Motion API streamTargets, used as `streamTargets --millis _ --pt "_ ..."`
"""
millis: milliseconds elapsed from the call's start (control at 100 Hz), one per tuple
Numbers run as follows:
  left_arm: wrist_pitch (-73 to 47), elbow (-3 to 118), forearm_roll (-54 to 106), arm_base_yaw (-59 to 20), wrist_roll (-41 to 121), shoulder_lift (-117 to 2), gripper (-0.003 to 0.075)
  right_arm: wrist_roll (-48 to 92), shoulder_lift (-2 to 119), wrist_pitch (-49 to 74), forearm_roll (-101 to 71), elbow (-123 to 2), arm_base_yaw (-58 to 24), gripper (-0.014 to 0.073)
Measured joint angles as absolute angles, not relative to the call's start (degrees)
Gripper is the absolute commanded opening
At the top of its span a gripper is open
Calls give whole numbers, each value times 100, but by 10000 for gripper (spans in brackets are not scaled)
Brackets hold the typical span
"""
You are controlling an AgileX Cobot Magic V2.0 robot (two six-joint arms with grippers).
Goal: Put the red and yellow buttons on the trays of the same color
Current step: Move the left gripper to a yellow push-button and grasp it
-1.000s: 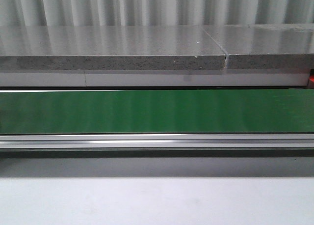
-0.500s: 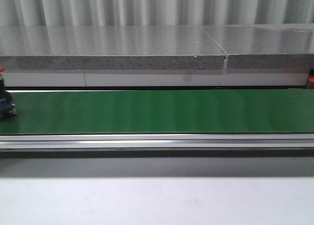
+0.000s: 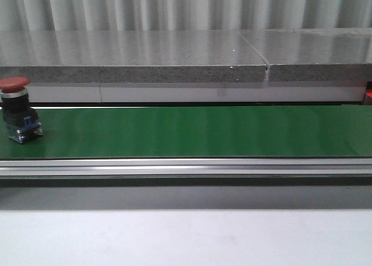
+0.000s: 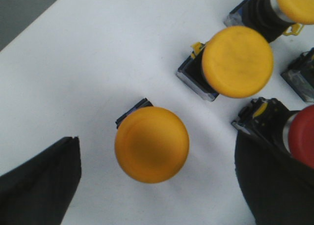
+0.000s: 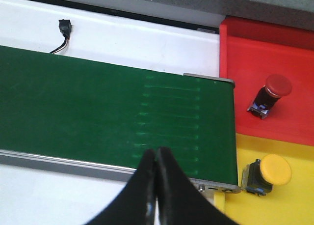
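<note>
Riding the belt (image 3: 192, 131) at its far left end, a red button (image 3: 17, 109) is heading for the right gripper (image 5: 157, 158), whose fingers are pressed together over the belt's end beside the red tray (image 5: 265, 77); they need spreading before it arrives. Left fingers (image 4: 41, 185) are hanging spread around a yellow button (image 4: 152, 144).

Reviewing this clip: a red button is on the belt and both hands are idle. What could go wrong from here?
1. The right hand is shut above the green belt; it may open too late for the red button.
2. The left hand straddles a yellow button, with a red-capped button against one finger, risking a knock.
</note>
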State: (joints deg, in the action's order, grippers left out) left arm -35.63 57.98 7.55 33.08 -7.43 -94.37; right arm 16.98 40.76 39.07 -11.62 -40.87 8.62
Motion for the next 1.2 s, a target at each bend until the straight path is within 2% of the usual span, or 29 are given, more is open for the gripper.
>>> streamTargets --millis 320,410,550,680,870,1200 --pt "-3650 6270 755 3308 -763 -10004 585 1698 4076 3907 -1162 -4087 862 -67" --pt "-3704 6270 755 3308 -763 -10088 554 1698 4076 3907 -1162 -4087 862 -67" --pt "-3739 6270 755 3308 -763 -10107 412 1698 4076 3907 -1162 -4087 862 -67" --pt "-3762 6270 755 3308 -763 -10121 213 1698 4076 3907 -1162 -4087 862 -67" --pt "-3837 6292 755 3308 -763 -10125 -15 1698 4076 3907 -1162 -4087 862 -67" --pt "-4226 6301 755 3308 -681 -9706 -19 1698 4076 3907 -1162 -4087 862 -67"
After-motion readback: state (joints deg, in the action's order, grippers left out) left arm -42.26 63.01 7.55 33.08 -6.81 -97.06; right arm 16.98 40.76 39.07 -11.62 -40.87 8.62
